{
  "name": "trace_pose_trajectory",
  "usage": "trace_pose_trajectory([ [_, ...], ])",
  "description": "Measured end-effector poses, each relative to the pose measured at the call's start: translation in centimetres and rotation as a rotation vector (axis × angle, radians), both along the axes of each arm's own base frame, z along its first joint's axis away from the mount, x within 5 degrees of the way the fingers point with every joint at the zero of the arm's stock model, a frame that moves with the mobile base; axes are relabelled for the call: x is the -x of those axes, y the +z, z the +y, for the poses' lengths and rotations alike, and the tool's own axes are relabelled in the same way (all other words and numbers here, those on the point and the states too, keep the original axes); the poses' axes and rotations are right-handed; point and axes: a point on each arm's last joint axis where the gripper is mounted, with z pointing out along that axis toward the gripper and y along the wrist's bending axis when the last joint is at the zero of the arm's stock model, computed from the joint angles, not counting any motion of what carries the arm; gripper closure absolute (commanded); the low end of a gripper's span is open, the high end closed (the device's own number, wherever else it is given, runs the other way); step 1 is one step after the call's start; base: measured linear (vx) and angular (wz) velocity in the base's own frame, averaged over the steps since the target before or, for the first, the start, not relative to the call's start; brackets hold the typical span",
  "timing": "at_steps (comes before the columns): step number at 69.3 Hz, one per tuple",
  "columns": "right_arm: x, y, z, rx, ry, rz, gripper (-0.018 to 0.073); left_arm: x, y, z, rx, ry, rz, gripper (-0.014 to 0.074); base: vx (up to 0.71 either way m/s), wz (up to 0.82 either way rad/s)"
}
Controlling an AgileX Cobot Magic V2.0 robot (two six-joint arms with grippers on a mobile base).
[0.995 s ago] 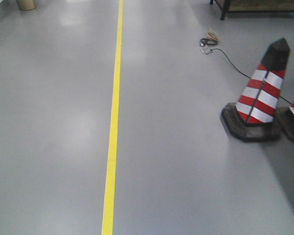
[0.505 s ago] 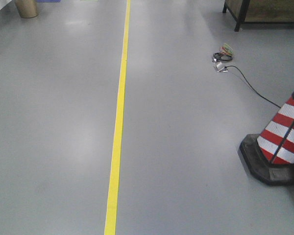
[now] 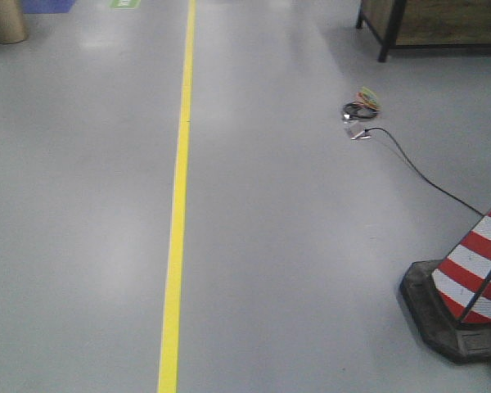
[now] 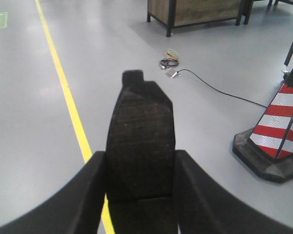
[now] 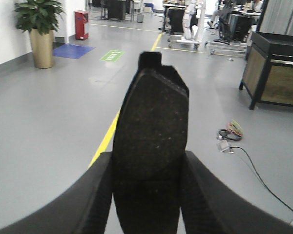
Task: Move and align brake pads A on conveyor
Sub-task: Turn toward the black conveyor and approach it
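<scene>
1. Since the earlier frames your front view has swung: the yellow floor line [image 3: 177, 221] sits further left, and the striped cone [image 3: 466, 291] has slid to the right edge, only partly in frame.
2. Left of that line lies bare grey floor, with a tan pot [image 3: 4, 20] at the far corner. Right of it you have a cable coil [image 3: 360, 105] trailing toward the cone, and a dark-framed cabinet [image 3: 434, 24] beyond.
3. Your left hand [image 4: 139, 168] is closed on a brake pad [image 4: 139, 141], fingers pressing its two long edges, the tabbed end pointing forward over the floor just right of the line.
4. Your right hand [image 5: 149, 170] likewise clamps a second pad [image 5: 151, 126] by its edges, tab forward, above the line.
5. No conveyor shows in any view, so neither pad can be placed yet.
6. Expect each pad to be stiff, dense and fairly heavy for its size, with a rough friction face that resists slipping. Holding across the long edges near the middle looks sound; avoid the small tab.
</scene>
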Motion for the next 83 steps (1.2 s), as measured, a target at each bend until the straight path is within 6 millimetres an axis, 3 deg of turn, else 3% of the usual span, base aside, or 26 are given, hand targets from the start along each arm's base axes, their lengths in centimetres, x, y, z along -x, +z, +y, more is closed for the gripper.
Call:
trace_pose_trajectory([
  [17,0.0,0.0,0.0,0.0,0.0,0.0,0.0561,0.0,0.0,0.01,-0.002,0.001,-0.001,0.0602,0.31,-0.56],
  [83,0.0,0.0,0.0,0.0,0.0,0.0,0.0561,0.0,0.0,0.01,-0.001,0.001,-0.001,0.0602,0.19,-0.91],
])
